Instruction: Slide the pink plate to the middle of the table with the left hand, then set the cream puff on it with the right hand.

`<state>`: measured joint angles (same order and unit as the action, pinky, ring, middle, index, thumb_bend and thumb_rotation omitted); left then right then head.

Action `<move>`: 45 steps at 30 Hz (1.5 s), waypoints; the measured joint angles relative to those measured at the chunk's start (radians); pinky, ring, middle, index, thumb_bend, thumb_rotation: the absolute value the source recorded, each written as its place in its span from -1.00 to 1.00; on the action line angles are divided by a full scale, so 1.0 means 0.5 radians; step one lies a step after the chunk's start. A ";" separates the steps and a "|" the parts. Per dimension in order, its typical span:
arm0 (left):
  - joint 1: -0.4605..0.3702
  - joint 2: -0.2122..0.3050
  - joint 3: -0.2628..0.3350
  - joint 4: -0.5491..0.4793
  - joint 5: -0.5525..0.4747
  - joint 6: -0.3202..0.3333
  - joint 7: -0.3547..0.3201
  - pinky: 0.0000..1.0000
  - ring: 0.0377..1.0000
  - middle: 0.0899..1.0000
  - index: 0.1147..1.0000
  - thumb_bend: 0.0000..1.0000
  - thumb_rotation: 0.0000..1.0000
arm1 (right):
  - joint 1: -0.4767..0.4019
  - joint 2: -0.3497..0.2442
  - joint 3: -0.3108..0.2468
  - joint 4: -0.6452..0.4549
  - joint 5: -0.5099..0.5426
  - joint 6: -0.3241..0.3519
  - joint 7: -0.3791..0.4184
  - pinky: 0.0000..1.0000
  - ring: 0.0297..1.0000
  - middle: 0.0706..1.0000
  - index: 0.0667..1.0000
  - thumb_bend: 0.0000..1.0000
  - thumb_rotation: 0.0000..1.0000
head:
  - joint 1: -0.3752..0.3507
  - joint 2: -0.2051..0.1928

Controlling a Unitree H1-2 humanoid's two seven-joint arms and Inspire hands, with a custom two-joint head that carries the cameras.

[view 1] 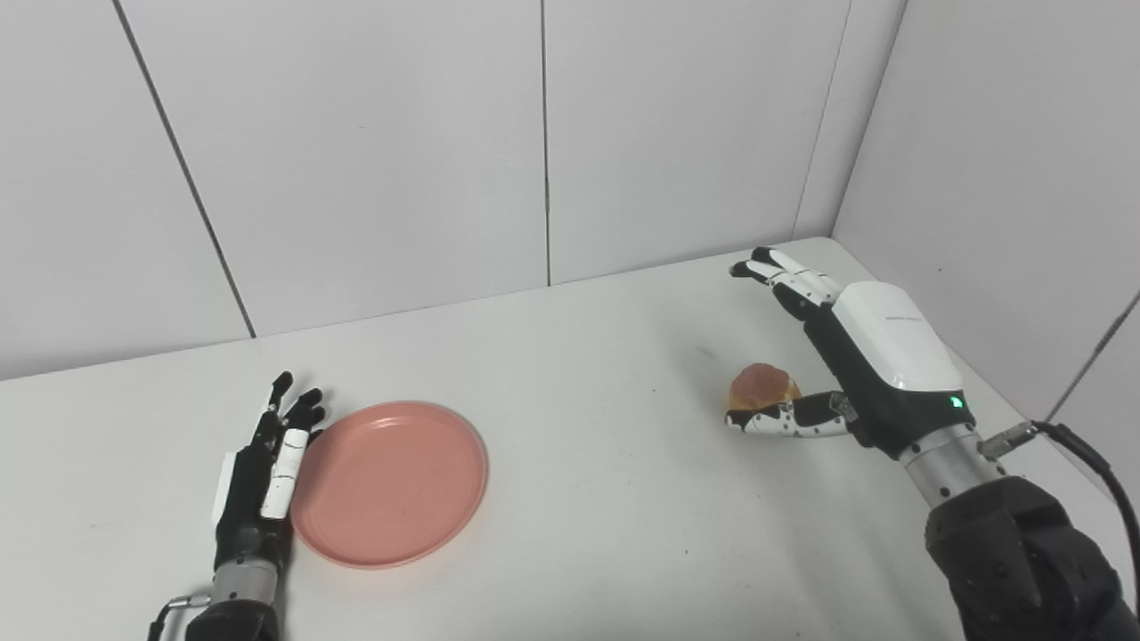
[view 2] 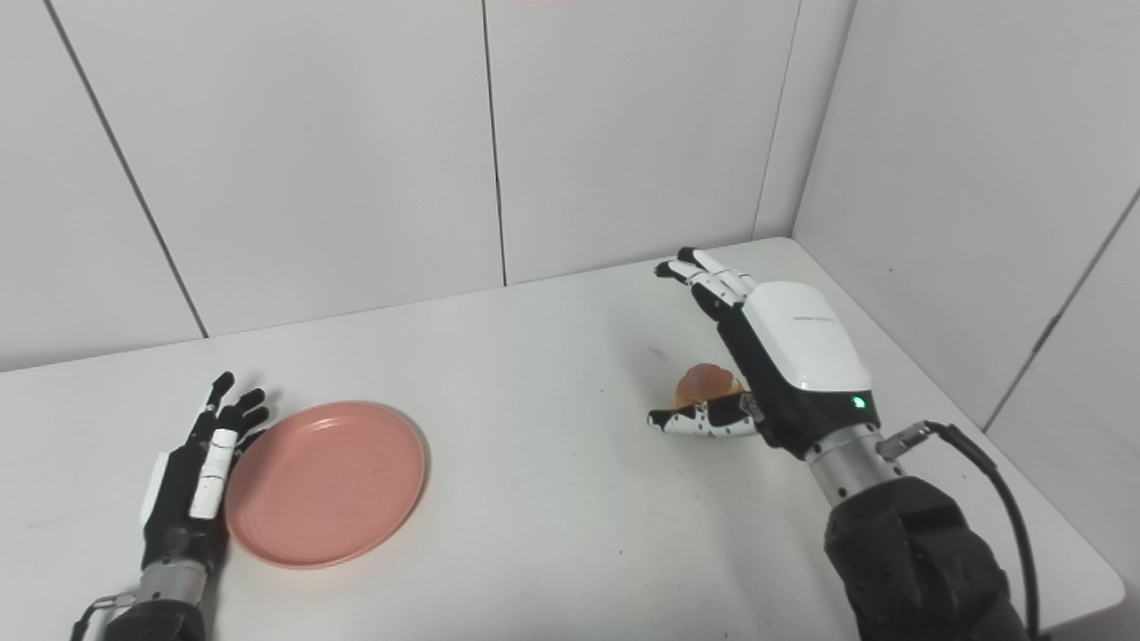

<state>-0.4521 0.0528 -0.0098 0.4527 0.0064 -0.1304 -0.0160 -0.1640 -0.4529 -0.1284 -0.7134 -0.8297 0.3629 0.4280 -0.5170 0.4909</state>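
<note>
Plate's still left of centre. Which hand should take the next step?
Left. The left hand is open, edge-on against the pink plate's left rim, ready to push. The right hand is across the table, open around the cream puff.

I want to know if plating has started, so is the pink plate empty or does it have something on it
Empty. The pink plate shows only bare pink surface; the cream puff sits on the table far to its right.

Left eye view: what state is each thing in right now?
Plate: empty, flat on the table, left of centre.
Cream puff: on the table, not on the plate.
Left hand: open, edge against the plate's left rim.
Right hand: open around the puff, not closed.
</note>
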 measured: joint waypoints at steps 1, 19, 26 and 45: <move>-0.001 0.000 0.000 0.005 0.000 0.000 0.000 0.67 0.71 0.69 0.85 0.63 0.73 | -0.015 -0.021 -0.004 0.024 -0.015 0.001 0.025 0.48 0.71 0.77 0.66 1.00 -0.45 | 0.003 -0.003; -0.007 -0.003 -0.006 0.023 0.000 -0.009 0.003 0.70 0.74 0.70 0.86 0.64 0.71 | -0.338 -0.335 0.148 0.658 -0.227 0.074 0.393 0.14 0.57 0.68 0.58 1.00 -0.35 | 0.040 -0.009; -0.007 -0.002 -0.010 0.019 0.000 -0.008 0.005 0.69 0.73 0.69 0.85 0.62 0.70 | -0.450 -0.335 0.249 0.881 -0.240 0.090 0.400 0.22 0.59 0.71 0.60 1.00 -0.23 | 0.058 -0.012; -0.007 0.001 -0.019 0.003 0.000 -0.004 0.014 0.70 0.73 0.70 0.86 0.56 0.72 | -0.515 -0.346 0.472 1.189 -0.198 0.118 0.477 0.45 0.75 0.78 0.62 1.00 -0.35 | 0.080 -0.003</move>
<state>-0.4555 0.0532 -0.0192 0.4543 0.0066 -0.1323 -0.0088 -0.4215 -0.6259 0.1074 -0.1190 -0.9284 0.4220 0.6663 -0.4771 0.4893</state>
